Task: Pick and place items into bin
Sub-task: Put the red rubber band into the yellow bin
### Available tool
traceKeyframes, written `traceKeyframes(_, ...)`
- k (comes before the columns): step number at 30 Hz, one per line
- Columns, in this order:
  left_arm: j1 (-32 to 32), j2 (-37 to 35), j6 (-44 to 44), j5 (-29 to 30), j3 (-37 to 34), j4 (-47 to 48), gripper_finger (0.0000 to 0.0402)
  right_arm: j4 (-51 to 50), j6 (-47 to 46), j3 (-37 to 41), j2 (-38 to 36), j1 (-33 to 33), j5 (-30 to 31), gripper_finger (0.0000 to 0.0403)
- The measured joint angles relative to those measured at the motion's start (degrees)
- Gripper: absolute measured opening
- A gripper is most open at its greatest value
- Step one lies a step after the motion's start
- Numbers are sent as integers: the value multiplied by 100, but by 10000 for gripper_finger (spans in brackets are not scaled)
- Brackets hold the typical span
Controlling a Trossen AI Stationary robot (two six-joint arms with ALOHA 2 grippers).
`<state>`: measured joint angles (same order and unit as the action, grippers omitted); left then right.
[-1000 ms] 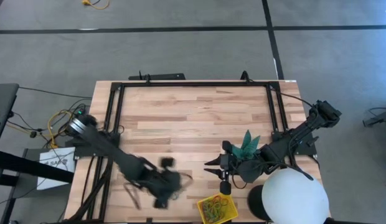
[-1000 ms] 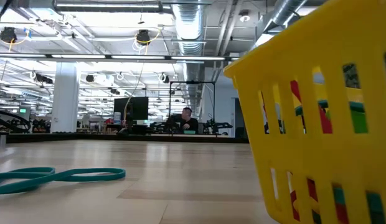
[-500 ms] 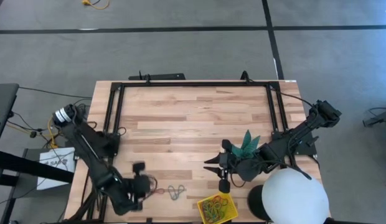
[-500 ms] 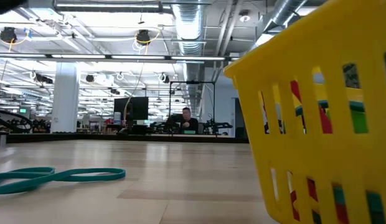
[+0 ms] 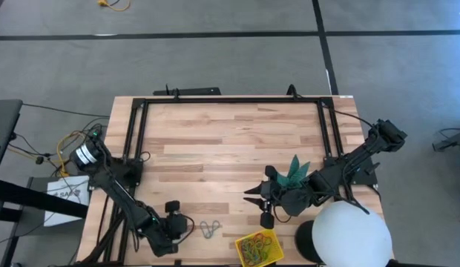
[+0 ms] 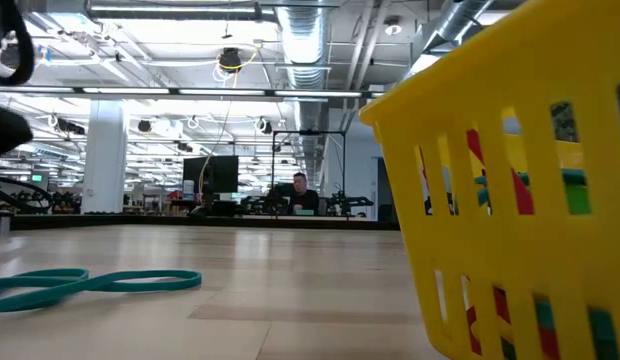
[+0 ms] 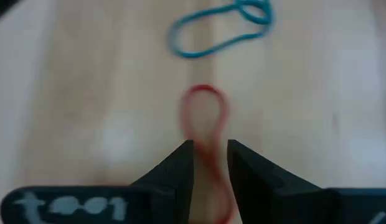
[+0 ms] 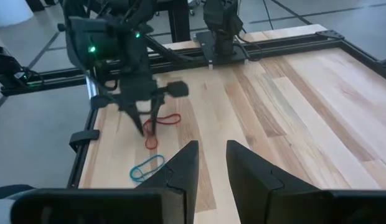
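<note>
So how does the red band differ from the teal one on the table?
The red band lies between the left end effector's fingers; the teal band lies free, farther out. The red band is a narrow twisted loop running lengthwise from the end effector; the teal band lies across, a long loop with a small loop at one end. The red band looks about as thick as the teal band. Both are floppy loops flat on the wood, outside the bin.
</note>
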<state>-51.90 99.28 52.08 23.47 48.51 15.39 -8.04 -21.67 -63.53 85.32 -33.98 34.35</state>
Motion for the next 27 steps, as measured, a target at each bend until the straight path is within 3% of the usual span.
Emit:
traceKeyframes(10,31,169,237,-10,21,-12,83,-64,-87,0,0,0,4,76)
traceKeyframes(16,131,173,-374,-64,41,36,12,-76,-87,0,0,0,7,76)
traceKeyframes(18,199,183,-370,-2,135,96,7,-78,-87,0,0,0,7,76)
traceKeyframes(23,493,95,-352,605,725,80,1,-78,-87,0,0,0,7,76)
traceKeyframes(27,623,51,-1462,846,1451,-324,1,-104,-85,0,0,0,4,76)
